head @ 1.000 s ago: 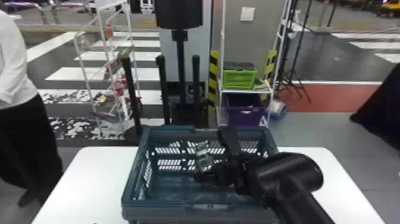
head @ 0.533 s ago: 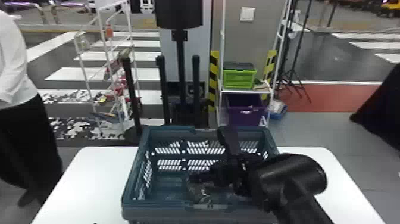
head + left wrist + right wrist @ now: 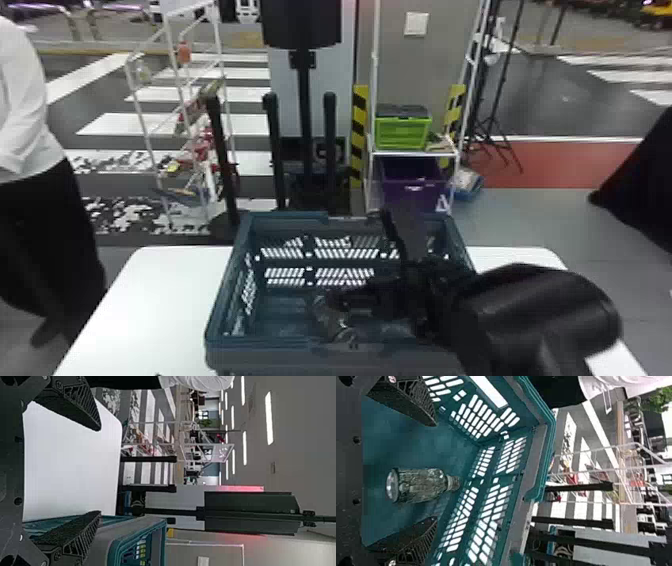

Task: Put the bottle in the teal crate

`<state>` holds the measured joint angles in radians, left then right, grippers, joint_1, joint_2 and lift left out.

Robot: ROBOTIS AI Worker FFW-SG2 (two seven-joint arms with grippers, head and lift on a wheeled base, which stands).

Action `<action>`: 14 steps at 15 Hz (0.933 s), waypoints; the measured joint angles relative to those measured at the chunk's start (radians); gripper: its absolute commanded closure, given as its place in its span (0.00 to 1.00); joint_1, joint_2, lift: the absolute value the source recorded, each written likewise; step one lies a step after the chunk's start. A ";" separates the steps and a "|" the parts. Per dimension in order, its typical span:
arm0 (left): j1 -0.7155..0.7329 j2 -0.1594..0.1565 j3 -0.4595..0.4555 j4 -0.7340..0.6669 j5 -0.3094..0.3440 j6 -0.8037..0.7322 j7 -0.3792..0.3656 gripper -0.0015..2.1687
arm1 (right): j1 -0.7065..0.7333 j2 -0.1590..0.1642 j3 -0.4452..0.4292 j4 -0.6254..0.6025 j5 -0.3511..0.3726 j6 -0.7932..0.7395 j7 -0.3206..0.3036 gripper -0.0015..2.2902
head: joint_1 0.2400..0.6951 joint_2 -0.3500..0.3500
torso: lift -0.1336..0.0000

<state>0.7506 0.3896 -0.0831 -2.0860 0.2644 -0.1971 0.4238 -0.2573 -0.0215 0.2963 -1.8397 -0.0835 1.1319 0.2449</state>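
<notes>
"The right tool, what is it doing?"

"It's at the teal crate, within the opening as the head view shows it, with its two flat black fingers spread wide. How deep they sit, I can't tell."

"Is it gripping anything?"

"No. In the right wrist view the bottle shows between the fingers, with a gap on either side, so nothing is pinched."

"And where is the bottle?"

"Inside the crate. It's clear, and its neck points toward the slotted far wall. Whether it lies flat on the bottom or leans, I can't tell."

"What about the left tool?"

"Empty, its fingers well apart too. The left wrist view has it near the crate, with the white counter past the gap."

"So the crate is on that counter?"

"Yes, near the middle, with bare white surface on both sides."

"Anything behind?"

"A shelf with a green box on it and a purple box below. Farther left there's a white wire rack."
</notes>
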 measured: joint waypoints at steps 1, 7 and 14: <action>0.001 0.000 0.001 0.000 0.001 -0.001 -0.001 0.07 | 0.042 -0.011 -0.022 -0.060 0.002 0.004 0.000 0.03 | 0.57 0.50 | 1.00; -0.001 0.004 -0.002 0.003 0.002 -0.002 -0.005 0.07 | 0.363 -0.113 -0.174 -0.384 -0.016 -0.178 0.009 0.03 | 0.57 0.50 | 1.00; -0.001 0.003 -0.008 -0.003 0.001 0.000 -0.005 0.07 | 0.750 -0.113 -0.285 -0.428 -0.023 -0.805 0.000 0.02 | 0.57 0.50 | 1.00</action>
<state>0.7500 0.3925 -0.0912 -2.0889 0.2653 -0.1970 0.4189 0.4928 -0.1341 0.0109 -2.2679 -0.1066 0.3273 0.2452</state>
